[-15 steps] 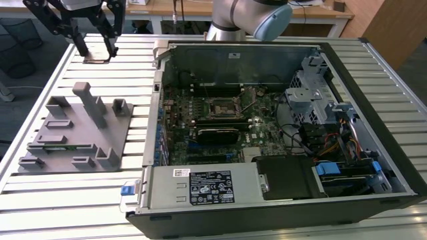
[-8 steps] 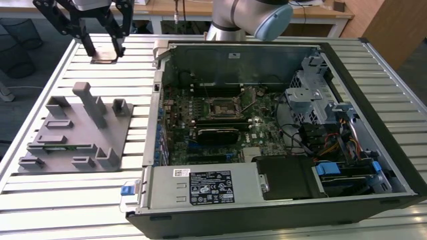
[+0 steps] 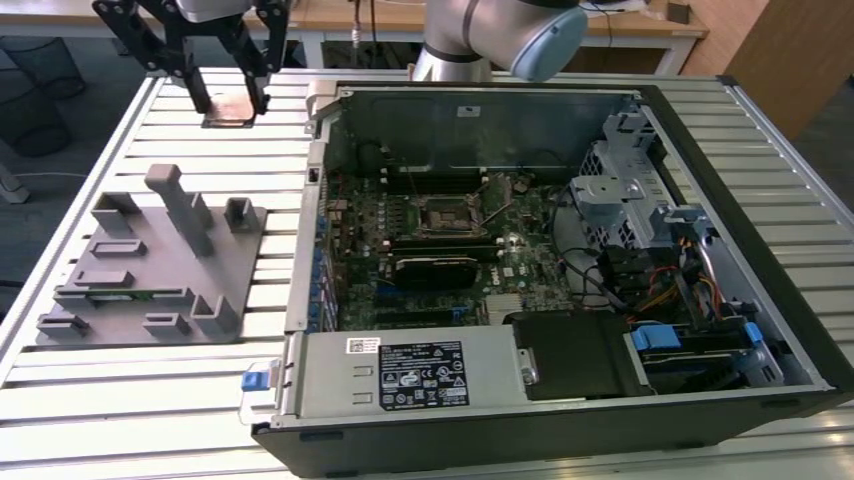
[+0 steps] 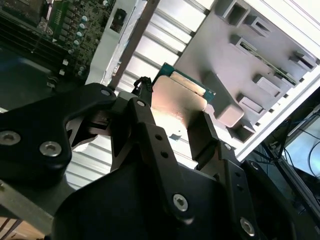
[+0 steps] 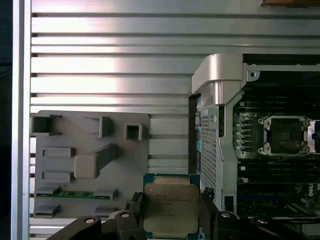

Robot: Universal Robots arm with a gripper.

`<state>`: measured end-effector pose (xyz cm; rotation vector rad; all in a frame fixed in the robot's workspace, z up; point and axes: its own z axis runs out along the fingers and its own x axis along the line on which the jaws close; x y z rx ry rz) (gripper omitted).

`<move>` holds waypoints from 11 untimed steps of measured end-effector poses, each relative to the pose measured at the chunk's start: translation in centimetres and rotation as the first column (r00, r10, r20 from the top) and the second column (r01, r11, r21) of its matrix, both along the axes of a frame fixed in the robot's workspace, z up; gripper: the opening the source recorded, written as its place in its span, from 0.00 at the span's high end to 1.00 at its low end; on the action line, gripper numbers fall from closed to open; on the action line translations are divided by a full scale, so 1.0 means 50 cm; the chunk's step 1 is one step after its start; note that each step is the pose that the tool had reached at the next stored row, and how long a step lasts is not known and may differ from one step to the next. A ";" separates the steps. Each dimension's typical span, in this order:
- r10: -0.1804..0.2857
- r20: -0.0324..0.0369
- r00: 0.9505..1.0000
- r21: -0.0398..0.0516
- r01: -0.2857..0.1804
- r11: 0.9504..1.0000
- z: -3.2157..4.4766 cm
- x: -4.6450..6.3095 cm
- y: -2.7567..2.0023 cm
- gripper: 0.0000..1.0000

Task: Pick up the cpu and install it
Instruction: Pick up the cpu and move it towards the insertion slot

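Being clamped edgewise in the gripper (image 3: 227, 103) at the exterior view's upper left, the cpu (image 5: 170, 207) is held flat, presumably sparing its contacts.

cpu (image 5: 170, 207) between fingers (image 4: 200, 135), fixture (image 3: 147, 285) beside computer case (image 3: 534, 438)

One cpu (image 5: 170, 207), one grey fixture (image 3: 154, 265) and one open computer case (image 3: 561, 110) are showing. One arm (image 3: 494, 35) with one gripper (image 3: 230, 105) is hanging over one slatted table (image 3: 134, 400).
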<state>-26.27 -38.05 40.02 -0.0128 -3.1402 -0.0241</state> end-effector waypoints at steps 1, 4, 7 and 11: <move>0.000 0.000 1.000 0.000 0.000 1.000 0.000 0.006 0.0000 0.47; 0.000 0.000 1.000 0.000 0.000 1.000 0.000 0.022 0.0000 0.47; 0.000 0.000 1.000 0.000 0.000 1.000 -0.001 0.038 0.0000 0.47; 0.000 0.000 1.000 0.000 0.000 1.000 -0.002 0.061 0.0000 0.47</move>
